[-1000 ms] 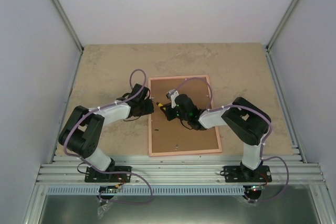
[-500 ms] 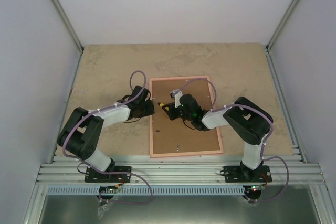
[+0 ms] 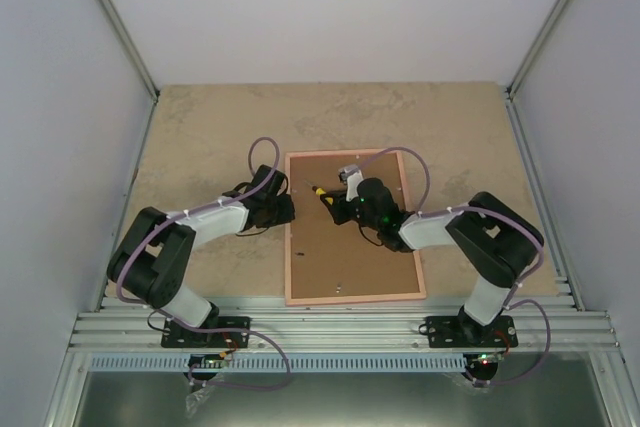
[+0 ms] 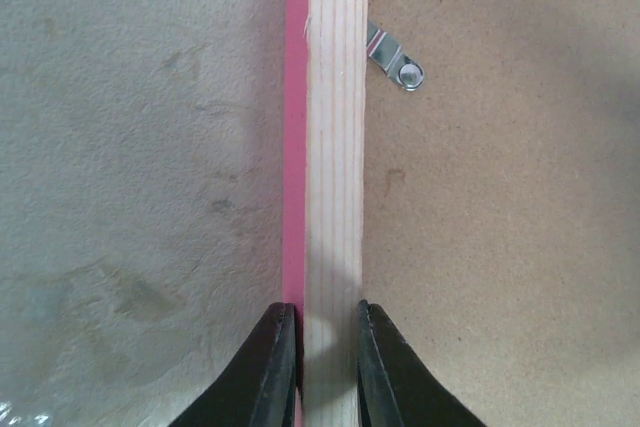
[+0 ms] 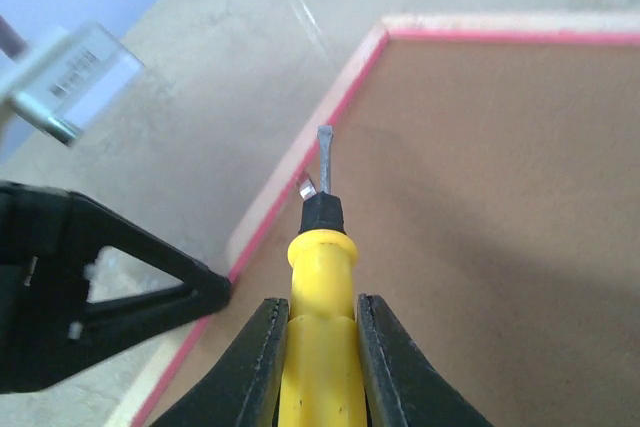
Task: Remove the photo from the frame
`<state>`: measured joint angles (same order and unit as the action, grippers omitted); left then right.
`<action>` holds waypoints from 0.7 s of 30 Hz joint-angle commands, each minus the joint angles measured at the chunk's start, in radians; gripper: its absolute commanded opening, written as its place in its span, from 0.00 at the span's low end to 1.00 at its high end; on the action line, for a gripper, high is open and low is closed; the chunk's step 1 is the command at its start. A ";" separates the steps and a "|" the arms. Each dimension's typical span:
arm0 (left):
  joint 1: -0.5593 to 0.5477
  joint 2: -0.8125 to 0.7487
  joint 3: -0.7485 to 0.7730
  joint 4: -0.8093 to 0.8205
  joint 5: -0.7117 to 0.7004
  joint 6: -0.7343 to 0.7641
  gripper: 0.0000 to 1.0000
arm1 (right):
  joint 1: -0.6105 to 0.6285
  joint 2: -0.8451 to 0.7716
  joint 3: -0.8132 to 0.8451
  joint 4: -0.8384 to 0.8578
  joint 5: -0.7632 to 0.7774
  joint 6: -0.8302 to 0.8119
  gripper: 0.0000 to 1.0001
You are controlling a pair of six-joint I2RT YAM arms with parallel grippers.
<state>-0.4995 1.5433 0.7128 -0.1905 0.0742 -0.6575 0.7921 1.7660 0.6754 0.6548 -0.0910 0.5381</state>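
We are looking down on the frame, which lies face down in the middle of the table with its brown backing board facing up and the pink edge running all round it. The photo is out of sight under that board, so we cannot say anything about it.

On the left, the left gripper sits low on the frame's left rail. From its wrist camera we see one finger against the pink outer side and the other against the inner edge of the pale wood, so the claw is clamped on the frame. A little further along that rail, a small metal tab lies flat on the backing board, just inside the wood.

On the right, the right gripper reaches in over the board from the other side. Its claw is closed tight on the yellow handle of a screwdriver. The blade points towards the left rail, with its flat tip over the board just inside the pink edge. The metal tab shows right beside the base of the shaft. We cannot tell whether the blade touches the board or the tab. The two grippers are near each other, with the rail between them.
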 commanded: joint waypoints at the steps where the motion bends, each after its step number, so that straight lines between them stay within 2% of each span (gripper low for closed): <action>1: -0.002 -0.021 -0.002 -0.058 -0.029 -0.038 0.11 | 0.020 -0.069 -0.025 0.040 0.076 -0.035 0.00; 21: -0.002 -0.015 -0.006 -0.033 0.009 -0.040 0.12 | 0.056 0.101 0.074 0.020 0.005 -0.028 0.00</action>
<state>-0.5011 1.5356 0.7128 -0.2092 0.0624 -0.6697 0.8425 1.8439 0.7177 0.6506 -0.0673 0.5194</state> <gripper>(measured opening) 0.156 0.175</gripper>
